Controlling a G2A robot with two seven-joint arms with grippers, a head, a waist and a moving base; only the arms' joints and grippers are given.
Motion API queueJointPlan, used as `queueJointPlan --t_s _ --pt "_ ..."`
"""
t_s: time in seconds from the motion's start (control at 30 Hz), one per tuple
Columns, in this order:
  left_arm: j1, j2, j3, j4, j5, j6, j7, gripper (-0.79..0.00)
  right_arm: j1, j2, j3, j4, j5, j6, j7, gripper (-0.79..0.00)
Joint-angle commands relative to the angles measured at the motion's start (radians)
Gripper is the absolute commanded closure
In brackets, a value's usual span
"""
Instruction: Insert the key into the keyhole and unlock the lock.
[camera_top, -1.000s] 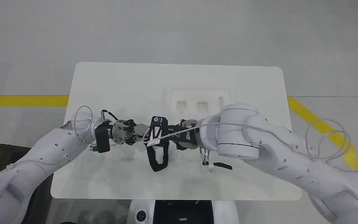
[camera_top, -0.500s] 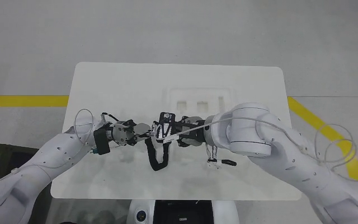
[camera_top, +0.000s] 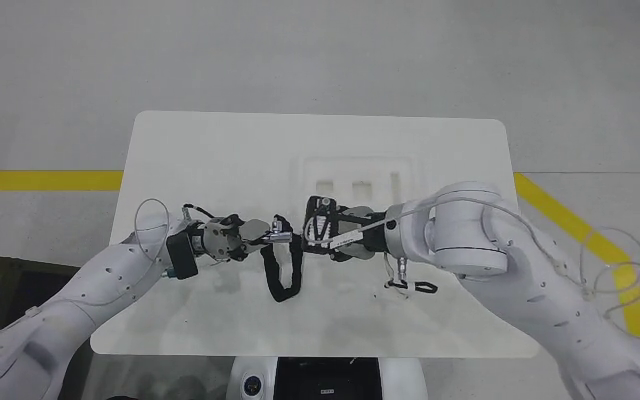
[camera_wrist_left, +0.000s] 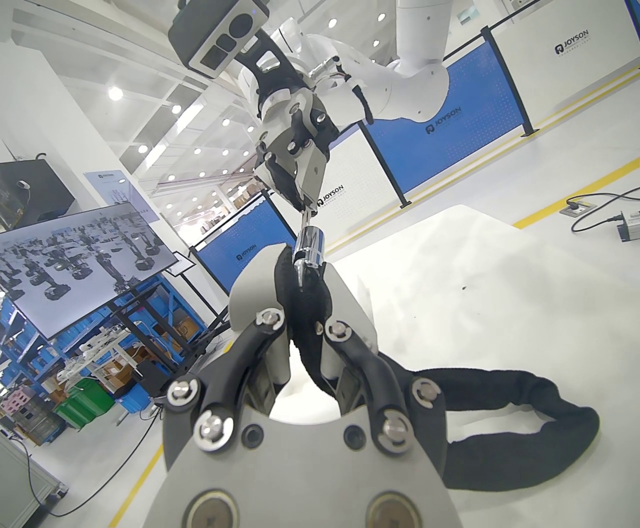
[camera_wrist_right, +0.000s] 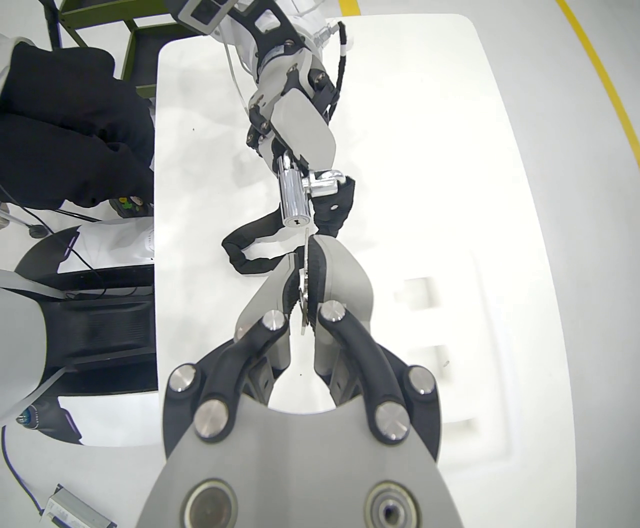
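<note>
Insertion step. Left gripper (camera_wrist_left: 300, 271) fingers clamped on lock (camera_wrist_right: 294, 197); right gripper (camera_wrist_right: 306, 252) fingers pinch key (camera_wrist_right: 304, 294) — tip just beside keyhole (camera_wrist_right: 296, 221). Next: align the key, then push straight in.

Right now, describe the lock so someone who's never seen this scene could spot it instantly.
Over the near middle of the white table, two arms meet tip to tip. The lock is the short chrome cylinder at the left arm's jaws, trailing a black fabric-covered cable loop. Unlike the flat key facing it, it is round and shiny.
</note>
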Motion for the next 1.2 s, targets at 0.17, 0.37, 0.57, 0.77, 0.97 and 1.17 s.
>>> queueJointPlan --t_s 0.17,0.37,0.57,0.77,0.97,1.17 --pt "0.001 -0.001 -0.028 -0.002 0.013 -0.010 0.000 0.000 -0.019 0.009 0.026 0.023 0.030 -0.033 -0.004 0.000" --pt "0.016 -0.004 -0.046 -0.032 0.016 0.008 0.000 0.000 -0.002 0.000 -0.012 0.064 0.032 -0.028 -0.007 0.000" --pt "0.026 -0.006 -0.060 -0.052 0.029 0.019 0.000 0.000 0.041 -0.019 -0.067 0.142 0.044 -0.019 -0.028 0.000" --pt "0.027 -0.003 -0.080 -0.064 0.042 0.013 0.000 0.000 0.068 -0.033 -0.102 0.173 0.064 -0.030 -0.032 0.000" --pt "0.025 -0.005 -0.094 -0.063 0.049 0.011 0.000 0.000 0.093 -0.045 -0.132 0.178 0.079 -0.033 -0.025 0.000" --pt "0.019 -0.012 -0.097 -0.051 0.064 -0.010 0.000 0.000 0.106 -0.052 -0.142 0.177 0.078 -0.043 -0.037 0.000"
